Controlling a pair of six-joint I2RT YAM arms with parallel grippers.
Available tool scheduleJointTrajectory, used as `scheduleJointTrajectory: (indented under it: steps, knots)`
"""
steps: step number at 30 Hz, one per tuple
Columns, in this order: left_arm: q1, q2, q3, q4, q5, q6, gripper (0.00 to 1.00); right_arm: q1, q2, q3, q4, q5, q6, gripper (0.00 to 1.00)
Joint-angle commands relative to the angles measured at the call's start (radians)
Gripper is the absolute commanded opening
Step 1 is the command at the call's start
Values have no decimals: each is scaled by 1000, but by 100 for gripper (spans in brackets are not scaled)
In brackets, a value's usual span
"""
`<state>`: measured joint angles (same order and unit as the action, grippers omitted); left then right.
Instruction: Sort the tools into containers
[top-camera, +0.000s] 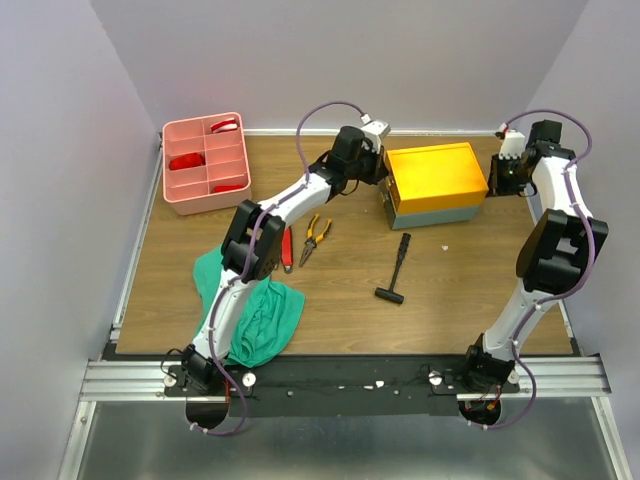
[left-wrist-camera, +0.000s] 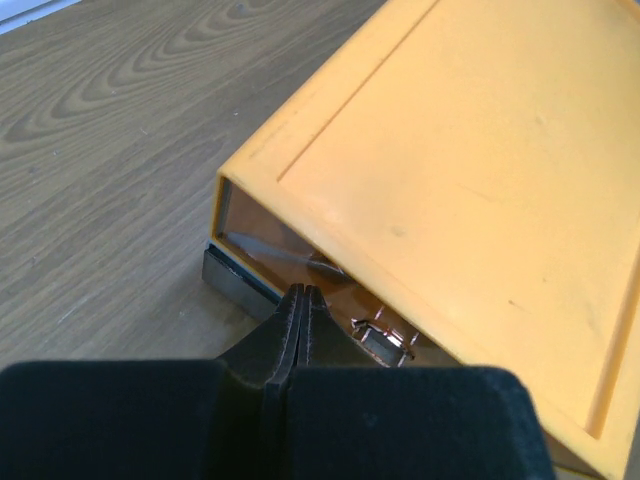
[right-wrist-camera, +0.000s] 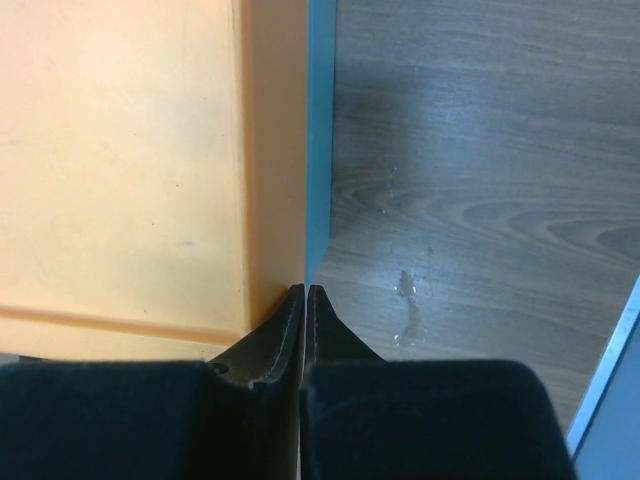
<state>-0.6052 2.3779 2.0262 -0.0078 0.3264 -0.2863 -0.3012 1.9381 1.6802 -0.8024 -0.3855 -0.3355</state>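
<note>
The toolbox (top-camera: 435, 178), yellow on top with a grey base, stands at the back of the table. My left gripper (top-camera: 380, 166) is shut and empty at its left end, the tips (left-wrist-camera: 302, 291) just by a metal latch (left-wrist-camera: 376, 340) under the yellow lid (left-wrist-camera: 470, 150). My right gripper (top-camera: 497, 176) is shut and empty at the box's right end, its tips (right-wrist-camera: 304, 288) against the edge of the lid (right-wrist-camera: 130, 150). Orange-handled pliers (top-camera: 316, 237), red-handled pliers (top-camera: 288, 250) and a black hammer (top-camera: 397, 268) lie on the wood. The pink tray (top-camera: 172, 192) holds red items.
A green cloth (top-camera: 262, 312) lies crumpled at the front left, partly under my left arm. The table's metal rail runs along the near edge, and walls close the back and sides.
</note>
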Motion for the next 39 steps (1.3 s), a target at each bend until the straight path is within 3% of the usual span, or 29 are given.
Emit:
scheduleJointTrajectory:
  steps: [1, 4, 6, 7, 8, 11, 12, 18, 20, 24, 29, 39]
  knots:
    - [-48, 37, 45, 32, 11, 32, 0, 4, -41, 27, -47, 69, -34, 11]
    - [-51, 15, 36, 16, -30, 33, 0, 4, -62, 30, -5, 207, -13, 9]
    - [-50, -17, -3, -24, -110, 26, 6, 2, -88, 33, 46, 317, -4, 9]
    - [-47, -57, -20, -37, -134, 21, 12, 1, -100, 39, 61, 347, 12, 10]
    - [-39, -80, -65, -47, -159, 4, 29, -3, -114, 42, 93, 362, 18, 10]
    - [-18, -167, -160, -78, -216, -40, 54, -6, -177, 53, 149, 333, 44, 9]
    - [-13, -186, -184, -89, -233, -56, 56, -6, -192, 55, 164, 288, 55, 9]
    - [-14, -220, -279, -95, -227, -148, 59, 33, -255, 13, 250, -50, 122, 13]
    - [-19, -197, -276, -90, -221, -159, 60, 69, -203, 59, 186, -90, 104, 14]
    - [-27, -161, -270, -54, -216, -175, 65, 103, -225, -30, 186, -170, 113, 14]
    - [-27, -122, -256, -47, -248, -185, 76, 146, -277, -137, 207, -148, 139, 14]
    - [-37, -20, -193, 3, -199, -189, 79, 154, -324, -214, 210, -105, 115, 16]
